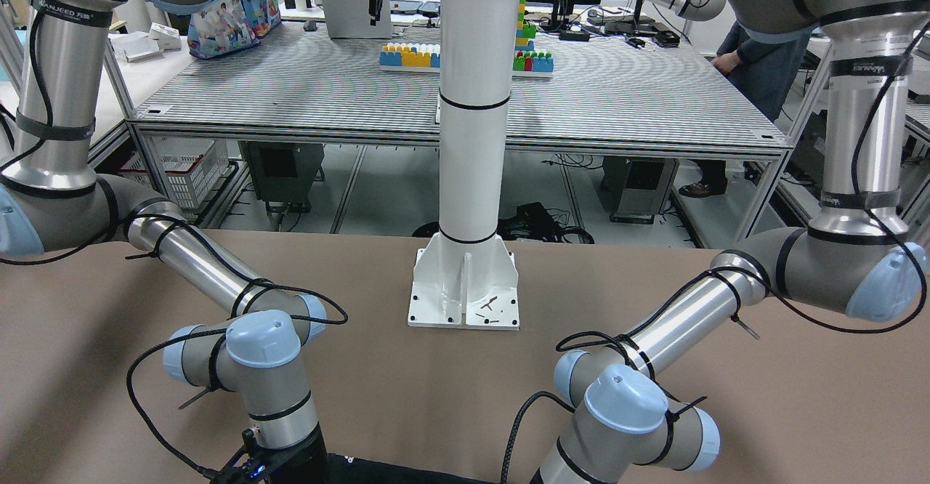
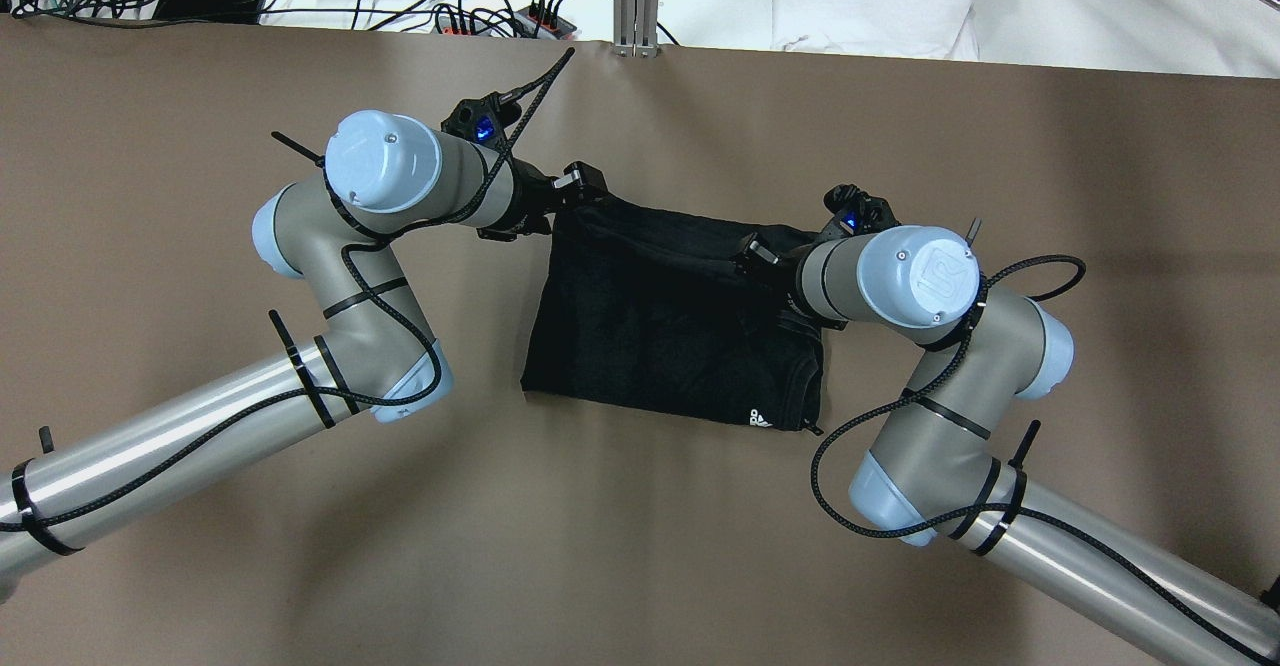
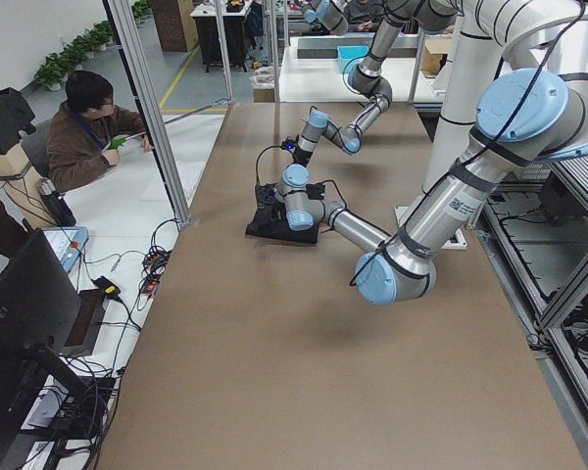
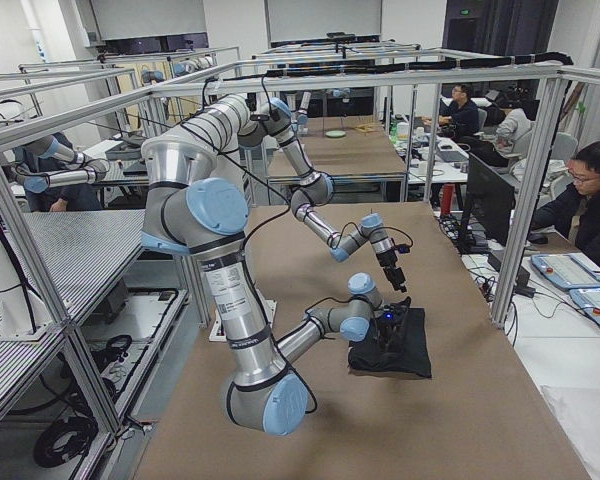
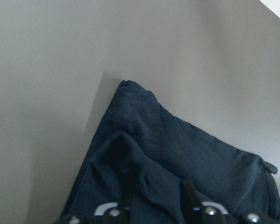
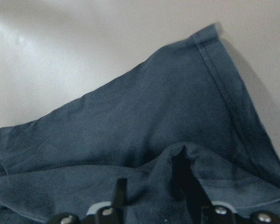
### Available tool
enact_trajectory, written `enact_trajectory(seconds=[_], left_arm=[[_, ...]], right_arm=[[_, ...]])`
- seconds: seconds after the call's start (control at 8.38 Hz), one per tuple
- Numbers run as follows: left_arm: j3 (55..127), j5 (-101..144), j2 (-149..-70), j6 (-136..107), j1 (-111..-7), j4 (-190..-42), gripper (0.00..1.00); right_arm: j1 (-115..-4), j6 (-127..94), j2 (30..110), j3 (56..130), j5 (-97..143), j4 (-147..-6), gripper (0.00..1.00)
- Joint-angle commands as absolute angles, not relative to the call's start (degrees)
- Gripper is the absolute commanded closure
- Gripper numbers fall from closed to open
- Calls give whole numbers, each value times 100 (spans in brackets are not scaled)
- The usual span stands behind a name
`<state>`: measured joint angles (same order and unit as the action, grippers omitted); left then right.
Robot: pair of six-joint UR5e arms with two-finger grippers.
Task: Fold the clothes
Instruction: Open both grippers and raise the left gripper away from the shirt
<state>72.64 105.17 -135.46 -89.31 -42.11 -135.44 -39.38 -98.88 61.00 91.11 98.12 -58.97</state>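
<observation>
The black garment (image 2: 670, 316) lies in the middle of the brown table (image 2: 640, 546), with a small white logo (image 2: 762, 418) at its near right corner. My left gripper (image 2: 583, 189) is opening at the garment's far left corner. My right gripper (image 2: 752, 249) is opening at its far right corner. The far edge hangs between them, raised a little off the table. In the left wrist view the fabric (image 5: 177, 154) bunches up between the fingers (image 5: 126, 198). The right wrist view shows the same: fabric (image 6: 154, 116) gathered between the fingers (image 6: 119, 191).
The white pillar's base plate (image 1: 465, 288) stands at the robot's side of the table. Cables and power strips (image 2: 500, 16) and a white cloth (image 2: 870, 6) lie beyond the far edge. Seated people (image 3: 88, 127) are beside the table.
</observation>
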Motion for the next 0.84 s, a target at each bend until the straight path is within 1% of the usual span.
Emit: enact_trajectory(seconds=[0.0, 0.12, 0.24, 0.48, 0.6, 0.72], left_arm=[[7216, 10572, -13553, -8877, -4472, -13500, 0], [7225, 10791, -13544, -8868, -4691, -13265, 0], [7259, 11211, -13509, -8772, -4998, -13167, 0], [7277, 11679, -13151, -8081, -5439, -13183, 0], [7286, 11776, -13009, -7877, -5554, -13201, 0], [7277, 11803, -12990, -7840, -5572, -13210, 0]], right_arm=[[-3990, -9888, 6039, 9149, 10141, -5941, 6], [-3964, -9905, 5794, 9158, 10273, -6081, 6], [-3912, -9905, 5566, 9167, 10327, -6543, 6], [-3605, -9888, 4916, 9115, 10275, -7676, 6], [-3560, -9879, 4800, 9027, 10257, -7838, 6], [-3551, -9731, 4712, 8678, 10239, -7814, 6]])
